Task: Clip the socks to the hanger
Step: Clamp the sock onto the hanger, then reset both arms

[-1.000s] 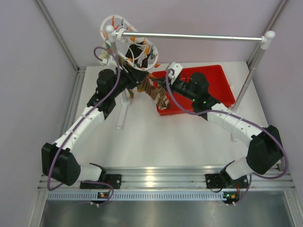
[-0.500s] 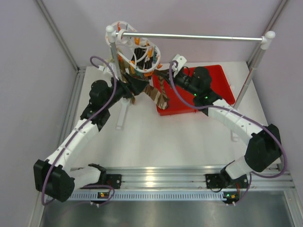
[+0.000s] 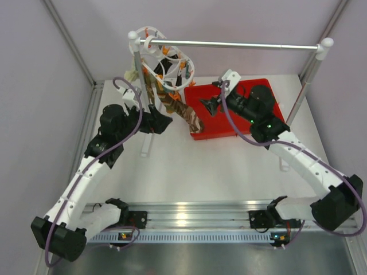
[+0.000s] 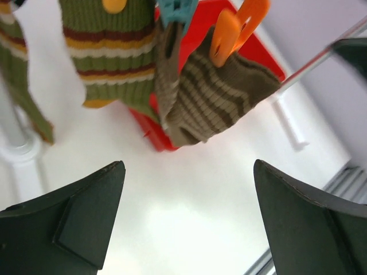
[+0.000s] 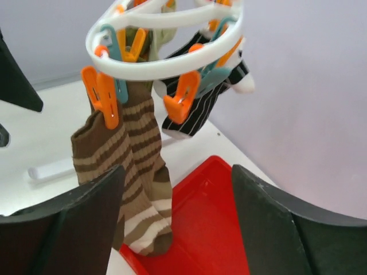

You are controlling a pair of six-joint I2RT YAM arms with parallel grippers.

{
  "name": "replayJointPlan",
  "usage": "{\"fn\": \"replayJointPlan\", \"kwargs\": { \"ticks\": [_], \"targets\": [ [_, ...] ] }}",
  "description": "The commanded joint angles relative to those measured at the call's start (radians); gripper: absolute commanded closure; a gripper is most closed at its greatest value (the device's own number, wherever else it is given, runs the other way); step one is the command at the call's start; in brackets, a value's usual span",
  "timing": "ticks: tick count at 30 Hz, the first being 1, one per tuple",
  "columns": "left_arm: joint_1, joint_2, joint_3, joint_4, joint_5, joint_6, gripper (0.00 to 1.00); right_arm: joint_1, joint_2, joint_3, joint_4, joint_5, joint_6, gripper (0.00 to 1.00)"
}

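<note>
The white ring hanger [image 3: 164,56] hangs at the left end of the rail, with socks clipped under it. A brown striped sock [image 3: 188,116] dangles lowest, over the tray's left edge. My left gripper [image 3: 159,122] is open and empty just left of it. In the left wrist view the gripper [image 4: 188,166] sits below an olive striped sock [image 4: 112,51] and a brown sock [image 4: 215,97] held by an orange clip [image 4: 236,30]. My right gripper [image 3: 209,106] is open and empty. In its own view the gripper [image 5: 176,172] faces the hanger [image 5: 172,64] and the brown socks [image 5: 129,166].
A red tray [image 3: 243,117] lies under the right gripper. The silver rail [image 3: 235,44] spans the back on two posts, the left one [image 3: 135,54] beside the hanger. A black striped sock [image 5: 200,109] hangs on the ring's far side. Grey walls enclose the table.
Both grippers have opened and drawn back from the hanger, the left one down and left, the right one to the right. The brown sock now hangs free from its clip.
</note>
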State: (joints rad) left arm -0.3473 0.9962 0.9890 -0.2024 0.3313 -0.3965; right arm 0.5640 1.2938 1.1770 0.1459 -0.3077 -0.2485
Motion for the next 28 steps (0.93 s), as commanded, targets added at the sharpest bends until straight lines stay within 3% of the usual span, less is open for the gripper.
{"fn": "replayJointPlan", "kwargs": {
  "ticks": [1,5,8,14,19,28],
  "targets": [
    [0.016,-0.047,0.069,-0.194,-0.043,0.213,0.02,-0.01,-0.141,-0.02,-0.115,0.036,-0.044,0.18],
    [0.016,-0.015,0.129,-0.33,-0.122,0.352,0.02,-0.027,-0.249,-0.066,-0.225,0.051,-0.052,0.0],
    [0.016,0.034,0.168,-0.436,-0.207,0.412,0.02,-0.056,-0.333,-0.126,-0.316,0.055,-0.057,0.0],
    [0.018,0.058,0.137,-0.471,-0.386,0.42,0.02,-0.128,-0.468,-0.276,-0.451,0.076,-0.037,0.0],
    [0.053,-0.048,0.062,-0.433,-0.422,0.403,0.02,-0.203,-0.583,-0.399,-0.436,0.084,-0.006,0.0],
    [0.071,-0.131,0.046,-0.436,-0.504,0.398,0.02,-0.259,-0.656,-0.406,-0.462,0.042,0.04,0.0]
  ]
}}
